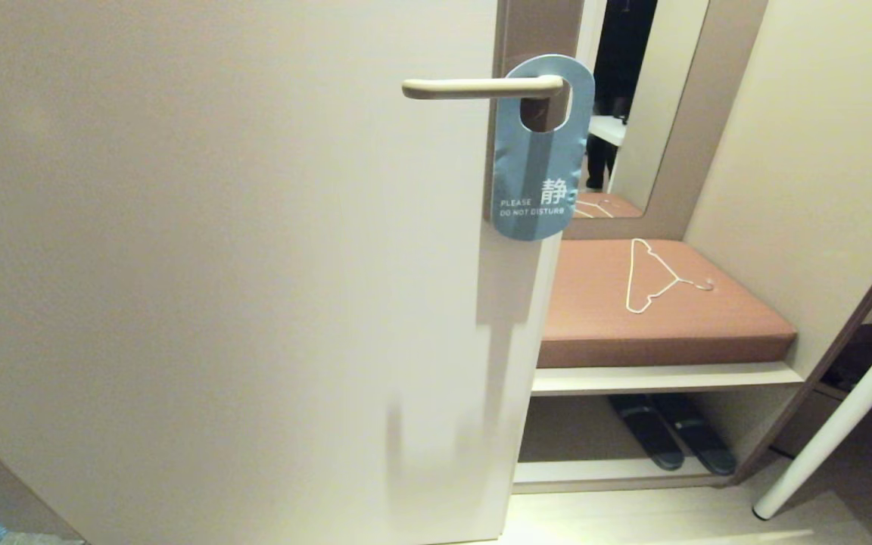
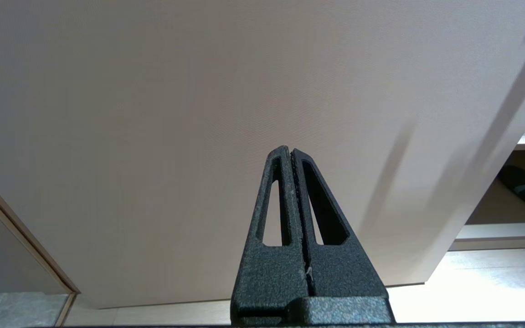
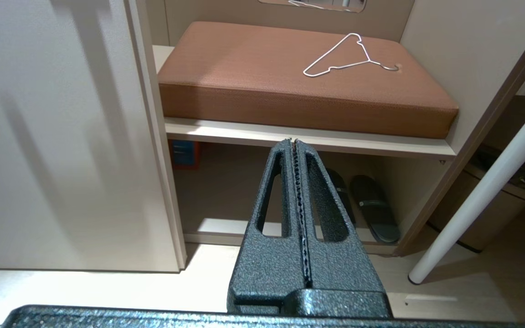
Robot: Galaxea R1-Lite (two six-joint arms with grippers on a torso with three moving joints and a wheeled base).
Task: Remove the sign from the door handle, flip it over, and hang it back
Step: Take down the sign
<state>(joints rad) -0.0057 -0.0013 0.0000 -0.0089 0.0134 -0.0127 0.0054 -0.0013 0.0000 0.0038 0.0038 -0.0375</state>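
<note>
One broad cream door (image 1: 216, 265) takes up most of the head view and serves as the landmark. On its right edge, near the top of that view, runs a tall brownish plate (image 1: 515, 34), and from the plate the door handle (image 1: 481, 88), a slim cream lever, reaches level across the door face toward the left. The sign (image 1: 536, 163) hangs on the handle at the plate end, the lever passing through its big hole; its light blue face is outward, reading "PLEASE DO NOT DISTURB" beside a large white character, and its lower rounded end hangs over the door edge. Right of the door stands an open niche: a brown cushion (image 1: 655, 318) on a pale shelf (image 1: 663, 377), a mirror (image 1: 633, 98) above it, and a white wire hanger (image 1: 652, 276) lying flat on the cushion, well apart from the sign. Under the shelf, a pair of dark slippers (image 1: 671, 439) lies side by side. Further right of the door, a white slanted table leg (image 1: 837, 424) comes down to the pale floor. Neither arm shows in the head view. Left gripper (image 2: 290, 150): fingers pressed together, nothing between them, pointed at the bare lower door face. Right gripper (image 3: 294, 142): fingers likewise together and empty, pointed at the niche just right of the door edge, with shelf and slippers beyond its tips.
</note>
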